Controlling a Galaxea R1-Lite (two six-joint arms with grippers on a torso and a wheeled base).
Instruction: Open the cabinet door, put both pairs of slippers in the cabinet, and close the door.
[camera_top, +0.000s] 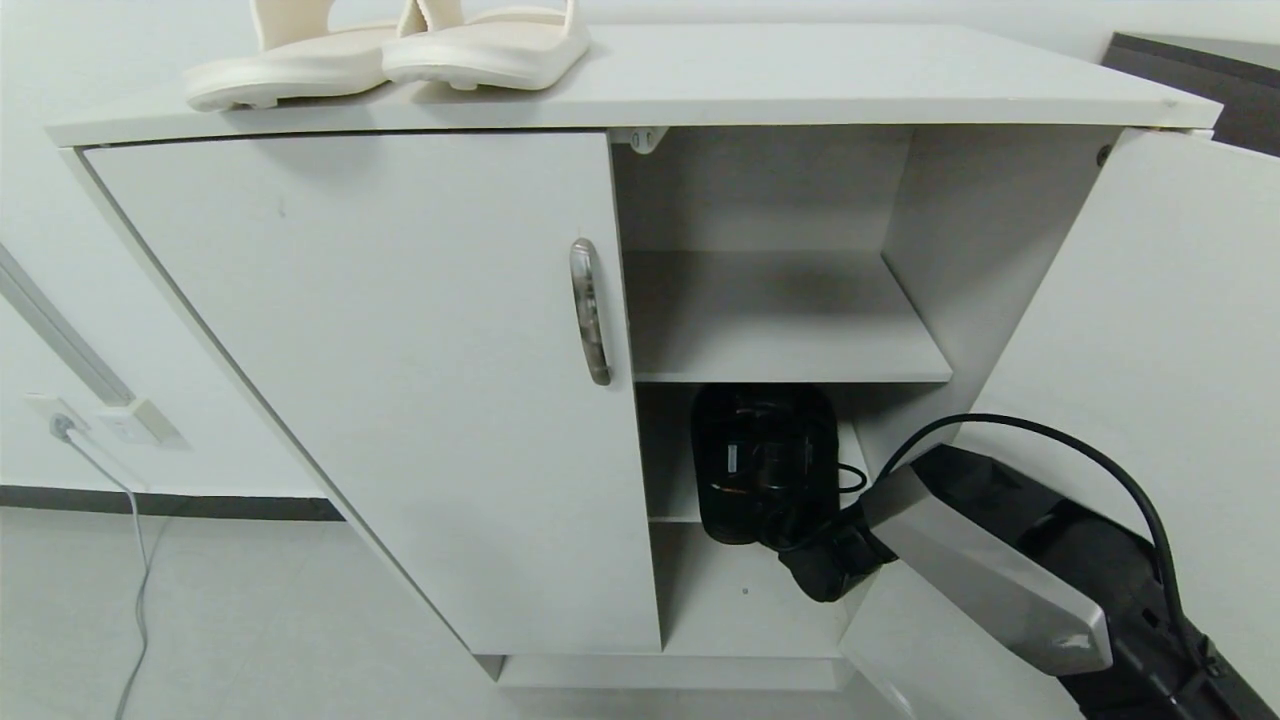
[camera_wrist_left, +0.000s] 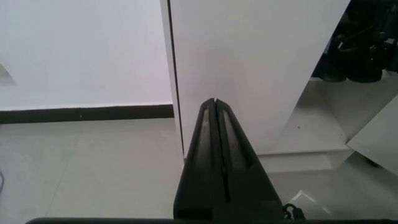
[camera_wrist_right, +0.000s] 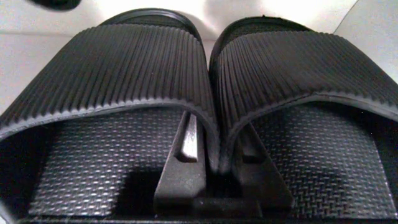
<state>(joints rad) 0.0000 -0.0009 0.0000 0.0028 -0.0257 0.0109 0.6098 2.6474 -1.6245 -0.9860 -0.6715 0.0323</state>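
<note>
Black ribbed rubber lies closest to the right wrist camera: the black slippers (camera_wrist_right: 124, 68) sit side by side, and the right gripper (camera_wrist_right: 217, 149) is clamped on their two inner edges where they meet, so one grasp carries the pair. Their long axis runs straight away from the gripper, heels toward it and toes pointing into the cabinet (camera_top: 700, 90). The left gripper (camera_wrist_left: 214, 106) is held well above the floor, its jaws pressed together on nothing, back from the closed left door (camera_top: 400, 350). In the head view the right arm comes in past the open right door (camera_top: 1150, 350) and holds the pair in the compartment under the upper shelf (camera_top: 780, 320), at the height of the lower shelf (camera_top: 665, 500). Whether the soles rest on that shelf I cannot tell. The coming move looks like setting them down and letting go, which turns on pushing along that same heel-to-toe line, deeper inside. Farthest off, the white slippers (camera_top: 400, 55) lie on the cabinet top toward the left side, closer to the left arm's side than the right's, not yet put away.
</note>
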